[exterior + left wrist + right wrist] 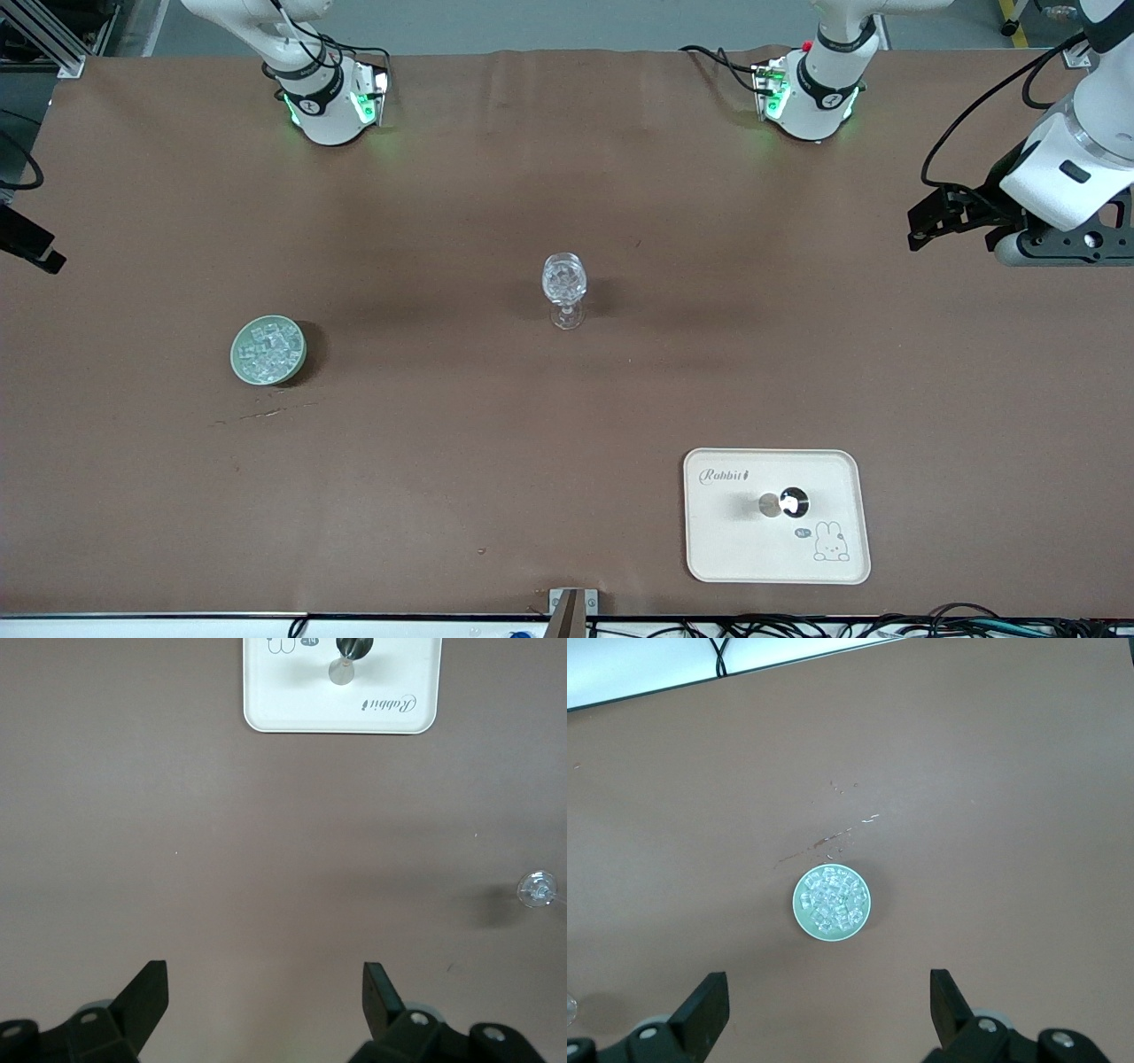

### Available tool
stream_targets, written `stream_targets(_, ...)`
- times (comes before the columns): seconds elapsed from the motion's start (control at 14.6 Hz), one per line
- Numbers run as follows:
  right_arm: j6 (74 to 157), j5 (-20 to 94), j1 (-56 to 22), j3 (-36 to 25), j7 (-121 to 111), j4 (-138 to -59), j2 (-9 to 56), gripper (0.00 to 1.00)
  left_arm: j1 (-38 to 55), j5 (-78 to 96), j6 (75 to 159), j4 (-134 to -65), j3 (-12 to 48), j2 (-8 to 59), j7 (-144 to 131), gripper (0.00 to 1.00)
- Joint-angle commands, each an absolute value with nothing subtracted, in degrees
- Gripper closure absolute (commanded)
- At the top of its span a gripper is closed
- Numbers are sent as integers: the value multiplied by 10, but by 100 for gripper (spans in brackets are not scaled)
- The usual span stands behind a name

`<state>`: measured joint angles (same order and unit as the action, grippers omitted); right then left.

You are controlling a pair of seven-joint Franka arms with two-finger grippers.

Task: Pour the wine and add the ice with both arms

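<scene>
The left gripper (926, 226) hangs in the air over the bare tabletop at the left arm's end of the table, holding nothing. In the front view a stemmed glass (564, 290) stands upright near the middle of the brown table (461, 461), and its bowl looks to hold something clear. A green bowl (268, 350) filled with ice (267, 348) sits toward the right arm's end, a little nearer the camera than the glass. A white tray (753, 549) with a rabbit drawing lies nearest the camera toward the left arm's end, with a small round dark and silver object (785, 503) standing on it. The right gripper shows in part at the left edge of this view. In the left wrist view the left gripper (266, 992) has its fingers (146, 997) spread wide apart with only bare table between them; the tray (266, 691) and the foot of the glass (537, 889) lie well away. In the right wrist view the right gripper (828, 1001) is also spread wide and empty, hovering above the table with the bowl of ice (832, 903) near it, untouched.
</scene>
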<state>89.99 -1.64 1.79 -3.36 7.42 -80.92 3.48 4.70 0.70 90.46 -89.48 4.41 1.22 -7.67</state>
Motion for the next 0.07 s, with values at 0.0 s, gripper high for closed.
stream_targets(0.0,903,-9,24,-28,74,-824,24,0,61,-4,903,-898,26,5,-74,4)
